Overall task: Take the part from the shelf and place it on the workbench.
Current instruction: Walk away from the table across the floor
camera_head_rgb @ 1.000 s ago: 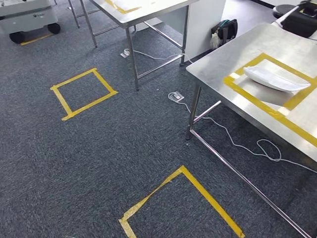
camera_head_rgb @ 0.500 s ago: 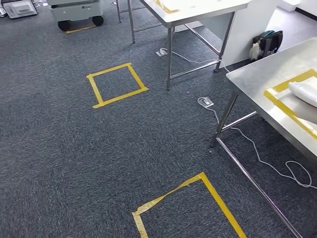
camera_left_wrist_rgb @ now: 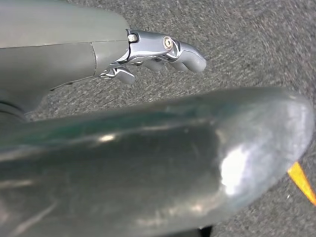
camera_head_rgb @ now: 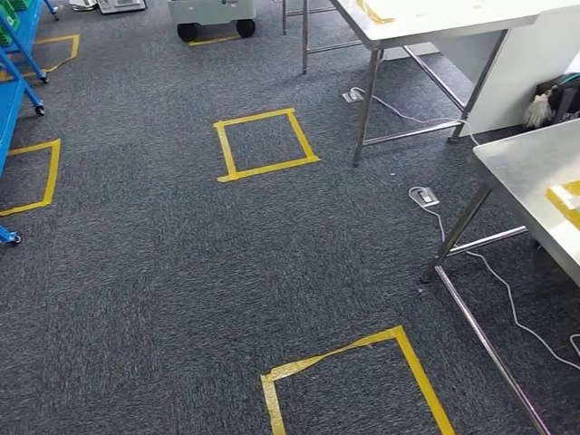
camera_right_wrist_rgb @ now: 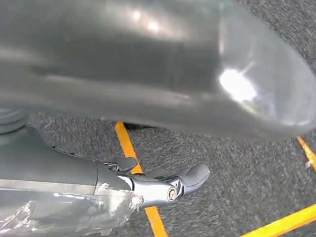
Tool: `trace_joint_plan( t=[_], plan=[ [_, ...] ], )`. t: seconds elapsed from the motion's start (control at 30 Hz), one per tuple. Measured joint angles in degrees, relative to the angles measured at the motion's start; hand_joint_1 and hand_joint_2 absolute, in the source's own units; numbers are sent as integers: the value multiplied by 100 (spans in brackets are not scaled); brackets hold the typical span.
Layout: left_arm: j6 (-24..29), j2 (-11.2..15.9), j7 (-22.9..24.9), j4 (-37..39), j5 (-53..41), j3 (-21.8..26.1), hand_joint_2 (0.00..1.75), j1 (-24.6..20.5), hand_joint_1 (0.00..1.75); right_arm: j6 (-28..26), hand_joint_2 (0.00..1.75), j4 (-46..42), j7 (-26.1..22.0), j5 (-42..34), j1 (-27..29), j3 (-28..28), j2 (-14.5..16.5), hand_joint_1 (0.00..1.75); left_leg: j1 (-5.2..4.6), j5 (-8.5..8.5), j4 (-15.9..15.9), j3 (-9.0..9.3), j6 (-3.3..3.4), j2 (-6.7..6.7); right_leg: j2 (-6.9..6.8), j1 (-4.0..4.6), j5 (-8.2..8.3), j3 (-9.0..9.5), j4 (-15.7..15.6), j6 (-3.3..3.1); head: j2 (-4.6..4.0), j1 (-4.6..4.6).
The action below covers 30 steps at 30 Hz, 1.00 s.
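A blue shelf frame (camera_head_rgb: pixel 14 86) on castors stands at the far left of the head view, with green bins (camera_head_rgb: pixel 8 16) at its top corner. The steel workbench (camera_head_rgb: pixel 523 177) with yellow tape on it reaches in from the right edge. My left hand (camera_left_wrist_rgb: pixel 156 49) hangs over the grey carpet with its fingers stretched out and nothing in them. My right hand (camera_right_wrist_rgb: pixel 160 185) hangs the same way above a yellow tape line, also holding nothing.
Yellow tape squares mark the carpet in the middle (camera_head_rgb: pixel 263 143), near the front (camera_head_rgb: pixel 355 381) and at the left (camera_head_rgb: pixel 31 177). A second steel table (camera_head_rgb: pixel 424 18) and a white wheeled cart (camera_head_rgb: pixel 212 14) stand at the back. A floor socket (camera_head_rgb: pixel 424 195) and cable (camera_head_rgb: pixel 506 290) lie by the workbench leg.
The camera has swung to the left. The white part on the workbench slid out of the picture at the right, and the blue shelf came in at the left.
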Motion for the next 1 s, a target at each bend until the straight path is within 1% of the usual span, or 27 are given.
trace_joint_plan(
  t=[0.03, 0.07, 0.1, 0.13, 0.17, 0.23, 0.27, 0.3, 0.33, 0.37, 0.4, 0.43, 0.47, 0.5, 0.53, 0.6, 0.63, 0.67, 0.7, 0.73, 0.77, 0.8, 0.83, 0.87, 0.9, 0.93, 1.0],
  plan=[
    [0, -2, 6, 2, -2, -6, 0, -6, 0, 2, 0, -7, 5, 4, 0, 0, 0, 0, -15, -2, -89, 31, 44, 30, -50, 16, -17, 8, 11, 28, 0, 8],
    [0, 1, 15, 8, -2, -10, 0, -3, 0, 4, 0, -13, 8, 7, -6, 1, 0, 0, -29, -9, -100, 14, 108, -31, -103, 15, -29, 35, 18, 54, 0, 19],
    [0, 2, 25, 13, -2, -14, 0, 7, 0, 5, 0, -20, 10, 8, -13, 2, 0, 0, -32, -5, -100, 3, 156, -88, -102, 0, -46, 49, 20, 87, 0, 29],
    [0, 2, 33, 18, -2, -15, 0, 17, 0, 7, 0, -29, 11, 9, -19, 4, 0, 0, -33, 2, -103, -4, 196, -137, -9, -17, -97, 42, 71, 120, 0, 32],
    [0, 3, 41, 22, -2, -17, 0, 18, 0, 9, 0, -37, 11, 9, -22, 6, 0, 0, -29, 13, -107, -7, 241, -188, 140, -32, -200, -14, 222, 147, 0, 38],
    [0, 11, 45, 23, -1, -20, 0, -5, 0, 11, 0, -48, 15, 10, -9, 10, 0, 0, -27, 30, -111, -26, 298, -298, 469, -41, -552, -342, 903, 163, 0, 53],
    [0, 16, 45, 23, -1, -21, 0, -19, 0, 11, 0, -49, 17, 13, 0, 12, 0, 0, -33, 34, -111, -38, 315, -369, 538, -40, -721, -558, 1329, 156, 0, 55],
    [0, 19, 46, 23, -1, -21, 0, -27, 0, 11, 0, -49, 20, 15, 6, 12, 0, 0, -39, 37, -110, -45, 322, -446, 565, -38, -813, -735, 1656, 147, 0, 56],
    [0, 18, 46, 23, -1, -22, 0, -26, 0, 11, 0, -49, 21, 19, 8, 11, 0, 0, -43, 39, -110, -45, 324, -522, 573, -37, -788, -821, 1781, 134, 0, 59],
    [0, 17, 48, 25, -2, -22, 0, -21, 0, 11, 0, -49, 21, 23, 9, 10, 0, 0, -44, 41, -109, -37, 323, -602, 583, -38, -654, -796, 1678, 121, 0, 57],
    [0, 16, 48, 26, -2, -23, 0, -17, 0, 14, 0, -49, 21, 28, 8, 10, 0, 0, -40, 43, -107, -27, 316, -685, 623, -44, -431, -659, 1349, 109, 0, 58],
    [0, 14, 49, 28, -3, -23, 0, -16, 0, 17, 0, -49, 21, 34, 7, 11, 0, 0, -36, 45, -104, -20, 302, -762, 734, -59, -219, -477, 934, 104, 0, 59],
    [0, 14, 49, 29, -4, -24, 0, -22, 0, 22, 0, -49, 21, 39, 6, 13, 0, 0, -40, 46, -84, -29, 279, -844, 858, -80, -74, -314, 550, 106, 0, 56],
    [1, 15, 49, 30, -5, -25, 0, -29, 0, 26, 0, -49, 21, 45, 5, 14, 0, 0, -42, 52, -70, -51, 248, -915, 962, -95, 5, -207, 288, 108, 0, 53],
    [1, 17, 49, 30, -5, -25, 0, -33, 0, 29, 0, -49, 21, 49, 4, 15, 0, 0, -41, 64, -63, -81, 214, -977, 1022, -98, 10, -166, 177, 106, 0, 49],
    [2, 23, 51, 34, -5, -25, 0, -16, 0, 32, 0, -50, 22, 53, 4, 10, 0, 0, -22, 99, -67, -135, 144, -1083, 934, -84, 20, -155, 163, 56, 0, 45],
    [2, 21, 52, 38, -7, -25, 0, -1, 0, 34, 0, -53, 21, 53, 3, 4, 0, 0, -17, 78, -38, -163, 116, -1040, 870, -82, 38, -146, 157, 18, 0, 43],
    [2, 17, 53, 42, -9, -26, 0, 8, 0, 36, 0, -56, 20, 53, 5, -1, 0, 0, -18, -7, 81, -225, 91, -929, 801, -83, 58, -140, 144, -19, 0, 29],
    [2, 13, 54, 44, -10, -26, 0, 4, 0, 38, 0, -59, 20, 53, 11, -4, 1, 0, -23, -160, 317, -339, 72, -776, 724, -84, 73, -146, 130, -48, 0, 15],
    [2, 5, 54, 45, -12, -27, 0, -7, 0, 41, 0, -61, 19, 53, 18, -5, 1, 0, -30, -361, 668, -508, 56, -609, 646, -72, 77, -153, 126, -64, 0, 1],
    [2, 3, 54, 45, -12, -27, 0, -19, 0, 43, 0, -62, 19, 53, 24, -7, 1, 0, -30, -561, 1084, -706, 42, -513, 562, -61, 78, -165, 125, -73, 0, -8],
    [2, 3, 54, 45, -12, -27, 0, -26, 0, 44, 0, -62, 19, 53, 27, -10, 1, 0, -28, -692, 1433, -869, 35, -471, 475, -53, 76, -183, 125, -77, 0, -8],
    [2, 3, 54, 45, -12, -28, 0, -23, 0, 44, 0, -62, 19, 53, 27, -15, 0, 0, -27, -723, 1622, -948, 31, -455, 394, -49, 73, -200, 125, -80, 0, -9],
    [2, 3, 54, 45, -12, -28, 0, -14, 0, 44, 0, -62, 19, 53, 25, -19, 0, 0, -26, -654, 1609, -922, 31, -445, 320, -48, 66, -211, 125, -81, 0, -8],
    [2, 4, 54, 45, -12, -29, 0, -4, 0, 44, 0, -62, 19, 53, 23, -21, 0, 0, -25, -488, 1335, -761, 34, -412, 250, -50, 57, -214, 125, -77, 0, -9],
    [2, 6, 54, 45, -12, -29, 0, 1, 0, 44, 0, -62, 19, 53, 21, -22, 0, 0, -25, -299, 923, -520, 38, -319, 186, -51, 46, -202, 125, -68, 0, -10],
    [2, 7, 54, 45, -12, -29, 0, -18, 0, 44, 0, -63, 19, 53, 20, -22, 0, 0, -43, -72, 159, -99, 67, -51, 72, -20, 13, -156, 135, -23, 0, -6]
  ],
)
